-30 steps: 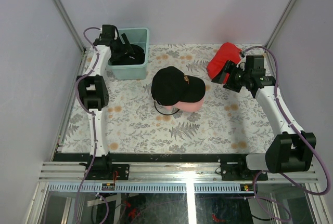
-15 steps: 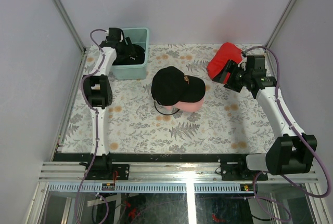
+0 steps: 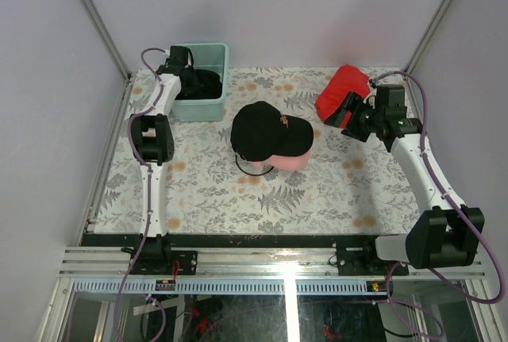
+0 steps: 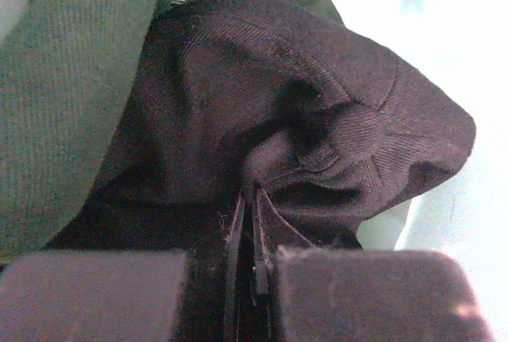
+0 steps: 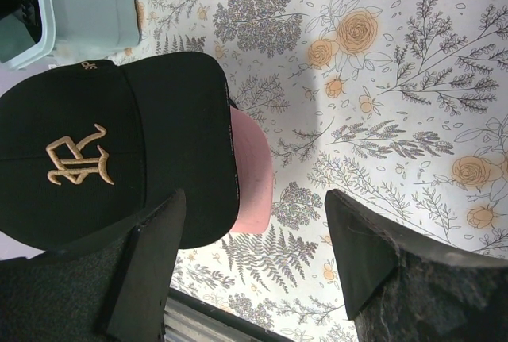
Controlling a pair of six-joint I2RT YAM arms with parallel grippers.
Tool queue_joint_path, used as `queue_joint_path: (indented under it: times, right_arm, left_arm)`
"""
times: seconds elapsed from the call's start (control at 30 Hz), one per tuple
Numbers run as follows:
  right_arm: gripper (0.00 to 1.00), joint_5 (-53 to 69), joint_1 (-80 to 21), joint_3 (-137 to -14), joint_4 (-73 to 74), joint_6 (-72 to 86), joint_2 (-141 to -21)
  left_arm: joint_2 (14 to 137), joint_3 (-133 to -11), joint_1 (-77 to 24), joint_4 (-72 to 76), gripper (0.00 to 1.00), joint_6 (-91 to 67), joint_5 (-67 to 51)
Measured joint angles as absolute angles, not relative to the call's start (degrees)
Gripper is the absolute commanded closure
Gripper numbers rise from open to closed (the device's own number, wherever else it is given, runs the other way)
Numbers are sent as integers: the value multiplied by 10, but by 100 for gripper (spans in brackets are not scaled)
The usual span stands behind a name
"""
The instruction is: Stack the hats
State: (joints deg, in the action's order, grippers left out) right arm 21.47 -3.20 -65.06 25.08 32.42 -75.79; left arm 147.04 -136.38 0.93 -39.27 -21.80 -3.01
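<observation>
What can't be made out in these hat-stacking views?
- Top view: how many caps lie in the tub; the left arm hides them.
- Left wrist view: which part of the dark cap the left pincer pinches, too close; green fabric cut off at the edge.
- Right wrist view: most of the pink cap, covered by the black cap.
</observation>
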Motion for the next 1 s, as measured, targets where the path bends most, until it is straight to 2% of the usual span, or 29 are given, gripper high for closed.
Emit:
queue_joint_path:
  times: [0.23, 0.67, 1.0]
  right_arm:
    - [22, 216, -32, -640, 249, 332, -757]
    - [24, 237, -32, -611, 229, 343, -748]
    - [23, 266, -32, -646, 181, 370, -670]
  left_arm:
    - [1435, -1349, 10, -401, 100, -222, -61]
    - [1222, -1300, 24, -394, 100, -269, -169]
    - [1153, -1242, 23, -394, 100, -341, -210]
